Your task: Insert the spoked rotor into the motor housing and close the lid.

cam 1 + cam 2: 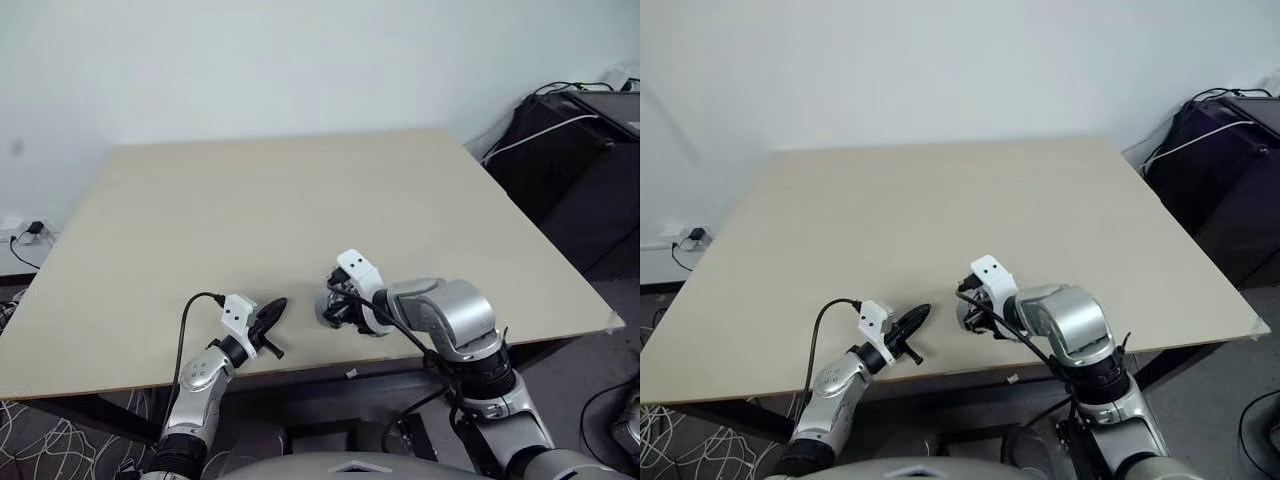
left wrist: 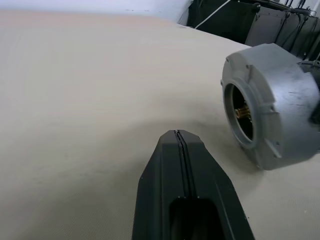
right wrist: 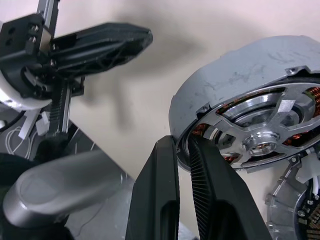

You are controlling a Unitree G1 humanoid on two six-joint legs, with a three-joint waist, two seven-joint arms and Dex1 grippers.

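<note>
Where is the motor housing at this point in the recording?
The motor housing is pinched at its rim by the right gripper, just above the table near its front edge, right of the shut left gripper.

The housing point(image 3: 235, 80) is a grey round metal shell, held tilted on edge above the counter, at about 5 o'clock from the counter's middle and near the front edge. Its open face shows coppery windings point(image 3: 312, 95) around the inside of the rim. The rotor point(image 3: 260, 135), a shiny silver wheel with open spokes and a central hub, sits inside that open face, roughly flush with the rim. In the left wrist view the housing's point(image 2: 272, 105) other face shows a round hole with a brass-coloured part deep inside. The lid cannot be told apart with certainty.
</note>
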